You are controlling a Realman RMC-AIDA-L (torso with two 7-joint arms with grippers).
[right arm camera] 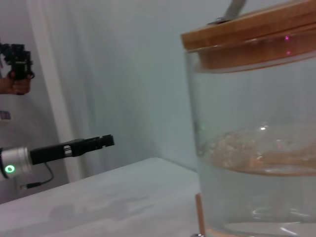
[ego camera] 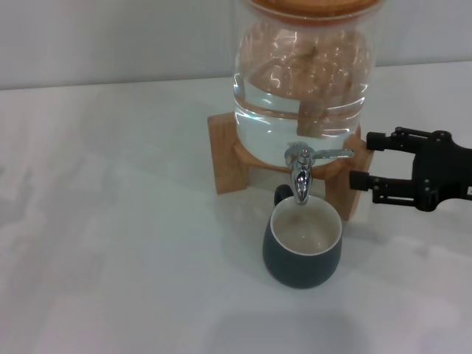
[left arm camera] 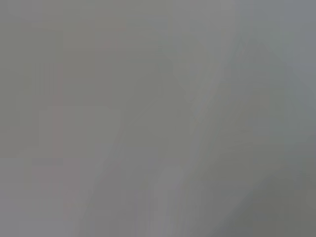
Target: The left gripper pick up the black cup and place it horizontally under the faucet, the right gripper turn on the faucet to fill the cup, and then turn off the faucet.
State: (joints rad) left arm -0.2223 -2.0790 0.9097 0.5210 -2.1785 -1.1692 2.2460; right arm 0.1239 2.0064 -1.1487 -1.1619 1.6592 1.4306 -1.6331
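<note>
One black cup (ego camera: 302, 247) stands upright on the counter (ego camera: 110, 243) under the faucet (ego camera: 301, 171); we'd pinch its thin, slippery lever with our unclenched right hand (ego camera: 360, 160), just beside it.

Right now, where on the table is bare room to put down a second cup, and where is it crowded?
The table is bare left of the wooden stand and black cup. Crowded: under the faucet where the cup stands, and right of it, where the right gripper hovers by the stand with open jaws.
</note>
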